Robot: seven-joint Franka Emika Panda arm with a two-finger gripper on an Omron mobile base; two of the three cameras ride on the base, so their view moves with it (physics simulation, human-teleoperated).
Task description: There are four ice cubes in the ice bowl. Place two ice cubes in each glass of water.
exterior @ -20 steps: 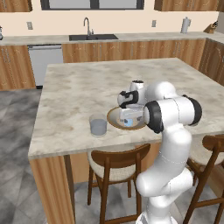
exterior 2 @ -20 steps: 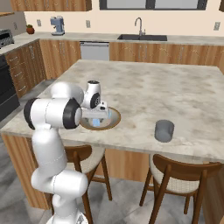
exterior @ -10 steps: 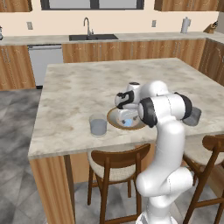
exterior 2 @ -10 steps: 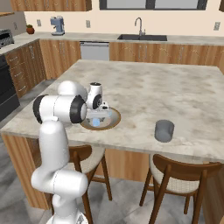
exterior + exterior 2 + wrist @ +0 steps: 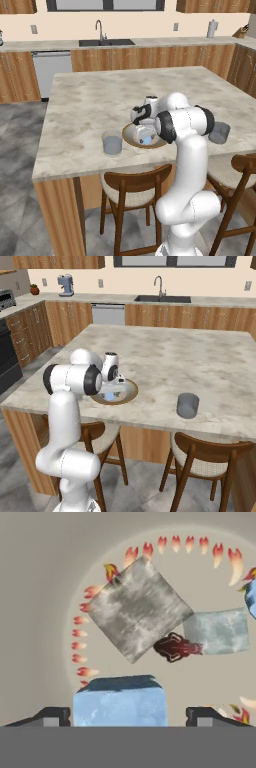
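My gripper [image 5: 128,716] is down inside the ice bowl [image 5: 40,587], open, its fingertips [image 5: 50,716] on either side of a light-blue ice cube [image 5: 120,699], with a small gap on the right side. Two more ice cubes lie beyond it on the bowl floor, a big greyish one [image 5: 137,607] and a smaller one [image 5: 217,631]; a further blue cube [image 5: 251,597] peeks in at the right edge. From the base, the gripper [image 5: 145,134] reaches into the wooden-rimmed bowl [image 5: 125,135]. One glass of water [image 5: 112,143] stands left of the bowl, the other [image 5: 219,132] to its right.
The bowl [image 5: 133,390] and a glass [image 5: 188,405] sit near the front edge of the marble island [image 5: 100,100]. Wooden chairs [image 5: 131,187] stand below that edge. A sink and counter [image 5: 102,43] run along the back wall.
The hand has dropped lower into the bowl, bringing the fingers down around an ice cube. Bowl and glasses have stayed put.
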